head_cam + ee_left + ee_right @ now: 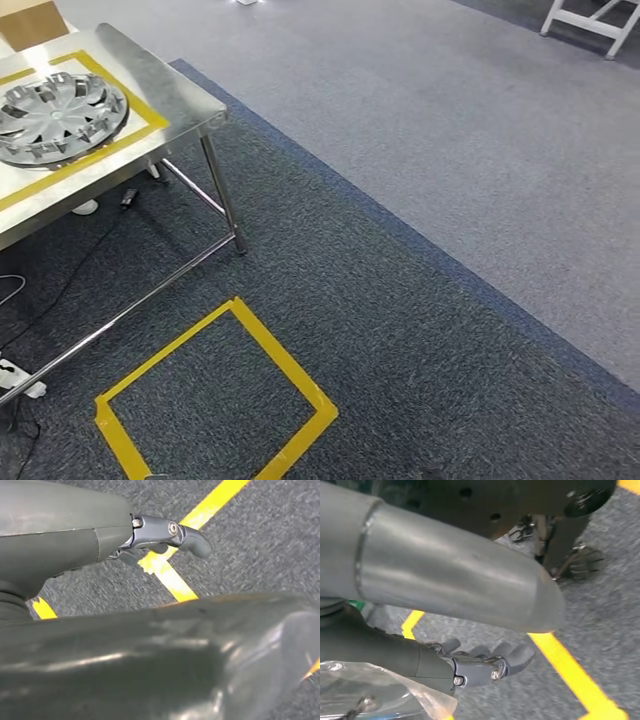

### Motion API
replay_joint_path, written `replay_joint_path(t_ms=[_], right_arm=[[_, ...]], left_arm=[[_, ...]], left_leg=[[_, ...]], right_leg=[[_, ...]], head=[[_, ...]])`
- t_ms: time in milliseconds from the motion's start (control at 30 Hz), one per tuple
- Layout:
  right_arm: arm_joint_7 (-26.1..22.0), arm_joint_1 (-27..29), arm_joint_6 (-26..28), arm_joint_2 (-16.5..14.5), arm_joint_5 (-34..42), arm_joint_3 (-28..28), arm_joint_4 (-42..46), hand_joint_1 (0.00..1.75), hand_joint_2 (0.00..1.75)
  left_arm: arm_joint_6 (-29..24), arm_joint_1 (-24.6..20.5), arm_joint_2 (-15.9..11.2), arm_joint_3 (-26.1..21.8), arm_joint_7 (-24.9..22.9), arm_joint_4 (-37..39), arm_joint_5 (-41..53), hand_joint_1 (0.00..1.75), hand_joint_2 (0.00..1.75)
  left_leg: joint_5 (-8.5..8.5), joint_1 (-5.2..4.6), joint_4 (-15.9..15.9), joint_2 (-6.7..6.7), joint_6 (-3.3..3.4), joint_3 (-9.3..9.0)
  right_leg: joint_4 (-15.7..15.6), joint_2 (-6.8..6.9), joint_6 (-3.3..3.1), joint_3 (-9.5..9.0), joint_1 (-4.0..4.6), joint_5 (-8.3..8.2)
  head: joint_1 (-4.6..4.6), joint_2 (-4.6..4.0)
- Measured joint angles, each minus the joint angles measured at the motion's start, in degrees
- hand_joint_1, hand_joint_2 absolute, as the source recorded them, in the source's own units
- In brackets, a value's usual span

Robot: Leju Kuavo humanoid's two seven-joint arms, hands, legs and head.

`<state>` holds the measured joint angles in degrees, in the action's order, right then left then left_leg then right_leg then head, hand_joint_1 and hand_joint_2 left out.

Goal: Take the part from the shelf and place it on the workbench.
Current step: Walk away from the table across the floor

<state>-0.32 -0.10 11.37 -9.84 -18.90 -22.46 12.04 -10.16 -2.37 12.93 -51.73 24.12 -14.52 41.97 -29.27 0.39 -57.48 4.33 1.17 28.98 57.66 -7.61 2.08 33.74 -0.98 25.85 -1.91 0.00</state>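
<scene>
A silver wheel cover [56,118] lies flat inside a yellow tape border on the steel worktop [177,100] at the upper left of the head view, its rim close to the tape on the near side. Both arms hang over dark carpet. The left hand [166,535] holds nothing, its fingers [194,540] stretched out above a yellow floor line [170,577]. The right hand [486,665] is also empty, fingers [516,655] extended and slightly apart.

With the part apparently delivered, the risks lie underfoot: cables [45,290] and a power strip [15,378] trail below the worktop at lower left, and a careless step or swinging arm could snag them or knock a table leg [223,190], jolting the cover out of its frame.
</scene>
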Motion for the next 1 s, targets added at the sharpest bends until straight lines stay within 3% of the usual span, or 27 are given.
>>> replay_joint_path(t_ms=[33,100,167,233,267,333,400,467,533,600,667,733,767,800,833,900,967,1000], right_arm=[[0.2,0.2,0.2,0.0,0.1,-0.3,0.0,0.0,0.0],[0.7,0.3,0.8,-0.1,-0.3,-0.9,0.0,0.0,0.0],[0.9,0.1,1.6,-0.1,-1.4,-1.1,0.0,0.0,0.0],[1.0,0.0,2.2,-0.1,-2.3,-1.1,0.0,0.0,0.0],[1.0,0.1,2.3,-0.1,-2.5,-1.1,0.0,0.0,0.0],[1.1,0.3,2.4,-0.1,-2.7,-1.2,0.0,0.0,0.0],[1.1,0.2,2.5,-0.1,-2.8,-1.2,0.1,0.0,0.0],[1.1,0.0,2.5,-0.2,-2.8,-1.1,0.1,0.0,0.0],[1.1,0.2,2.5,-0.2,-2.8,-1.2,0.1,0.0,0.0],[1.1,0.2,2.6,-0.2,-2.7,-1.2,0.1,0.0,0.0],[1.1,0.0,2.5,-0.3,-2.7,-1.2,0.1,0.0,0.0],[1.1,0.0,2.5,-0.4,-2.7,-1.2,0.1,0.0,0.0],[1.2,0.1,2.6,-0.4,-2.6,-1.2,0.1,0.0,0.0],[1.3,0.2,2.6,-0.5,-2.5,-1.3,0.1,0.0,0.0],[1.5,0.2,2.6,-0.5,-2.3,-1.5,0.1,0.0,0.0],[1.7,0.2,2.6,-0.8,-2.0,-1.9,0.1,0.0,0.0],[1.7,0.0,2.7,-1.1,-1.8,-2.4,0.1,0.0,0.0],[1.7,0.0,2.7,-1.1,-1.7,-2.5,0.2,0.0,0.0]], left_arm=[[0.0,-0.1,0.0,0.0,-0.1,0.0,0.1,0.0,0.0],[0.0,-0.1,0.0,-0.1,-0.2,0.0,0.2,0.0,0.0],[0.0,0.0,0.0,-0.2,-0.3,0.0,0.4,0.0,0.0],[0.0,0.1,0.0,-0.3,-0.4,0.0,0.5,0.0,0.0],[0.0,0.1,0.0,-0.4,-0.4,0.0,0.5,0.0,0.0],[0.0,0.0,0.0,-0.5,-0.4,0.0,0.5,0.0,0.0],[0.0,-0.1,0.0,-0.5,-0.4,0.0,0.5,0.0,0.0],[0.0,-0.2,0.0,-0.6,-0.4,0.0,0.5,0.0,0.0],[0.0,-0.3,0.0,-0.6,-0.4,0.0,0.5,0.0,0.0],[0.0,-0.4,0.0,-0.6,-0.4,0.0,0.6,0.0,0.0],[0.0,-0.3,0.0,-0.7,-0.4,0.0,0.6,0.0,0.0],[0.0,-0.1,0.0,-0.7,-0.4,0.0,0.7,0.0,0.0],[-0.1,0.0,0.0,-0.7,-0.6,0.0,0.8,0.0,0.0],[-0.2,0.1,-0.1,-0.8,-0.8,0.0,1.0,0.0,0.0],[-0.4,0.1,-0.1,-0.8,-1.0,0.0,1.1,0.0,0.0],[-0.6,0.1,-0.3,-0.8,-1.2,0.0,1.3,0.0,0.0],[-0.6,0.2,-0.4,-0.9,-1.3,0.1,1.6,0.0,0.0],[-0.6,0.3,-0.4,-1.0,-1.4,0.1,1.7,0.0,0.0]], left_leg=[[0.23,0.05,0.2,-0.69,0.11,0.02],[0.78,0.19,0.7,-2.22,0.57,0.13],[0.99,0.07,0.8,-4.11,0.88,0.4],[1.02,-0.09,0.8,-6.16,0.93,0.61],[1.02,-0.12,0.8,-7.07,0.93,0.65],[0.96,-0.16,0.8,-8.65,0.84,0.53],[0.78,-0.46,0.7,-9.91,0.51,0.36],[0.7,-0.83,0.5,-10.92,0.05,0.28],[0.59,-0.82,0.4,-11.66,-0.47,0.21],[-1.12,-0.55,-1.5,-9.46,-1.15,0.81],[-4.99,-0.27,-7.9,-6.08,-1.6,3.33],[-7.81,-0.17,-15.0,-5.1,-1.72,6.32],[-7.62,-0.14,-16.2,-5.02,-1.73,6.86],[-6.28,-0.09,-15.1,-4.93,-1.68,6.4],[-4.14,0.0,-12.1,-4.56,-1.6,5.07],[-0.61,0.33,-4.5,-1.83,-1.36,1.86],[0.19,0.45,-0.8,0.26,-1.18,0.58],[0.09,0.34,-0.5,0.06,-1.07,0.62]], right_leg=[[0.1,0.01,0.36,0.41,-0.07,-0.05],[2.4,2.51,0.82,1.92,0.11,1.52],[9.2,6.0,1.12,4.99,0.25,5.42],[15.6,7.19,1.43,7.46,0.22,8.11],[16.0,7.42,1.51,7.26,0.22,7.96],[10.2,8.47,1.39,3.31,0.25,4.98],[2.2,11.28,0.85,-1.39,0.55,2.75],[-0.7,12.54,0.12,-2.93,0.87,2.48],[-0.7,11.16,-0.56,-2.56,0.79,2.09],[-0.9,9.88,-1.26,-2.35,0.54,1.66],[-1.0,8.46,-1.81,-2.22,0.43,1.29],[-0.9,6.75,-2.0,-1.94,0.46,1.06],[-0.9,5.85,-1.98,-1.87,0.47,0.99],[-0.8,4.97,-1.92,-1.85,0.47,0.93],[-0.7,4.11,-1.85,-1.84,0.46,0.88],[-0.3,2.53,-1.56,-1.57,0.49,0.79],[0.0,1.22,-0.92,-0.78,0.44,0.52],[0.1,0.6,-0.5,-0.38,0.37,0.32]], head=[[0.01,0.0],[-0.28,0.0],[-0.67,0.0],[-0.78,0.0],[-0.79,0.0],[-0.81,0.0],[-0.79,0.0],[-0.69,0.0],[-0.65,0.0],[-0.5,0.0],[-0.29,0.0],[-0.27,0.0],[-0.27,0.0],[-0.28,0.0],[-0.28,0.0],[-0.31,0.0],[-0.34,0.0],[-0.35,0.0]])
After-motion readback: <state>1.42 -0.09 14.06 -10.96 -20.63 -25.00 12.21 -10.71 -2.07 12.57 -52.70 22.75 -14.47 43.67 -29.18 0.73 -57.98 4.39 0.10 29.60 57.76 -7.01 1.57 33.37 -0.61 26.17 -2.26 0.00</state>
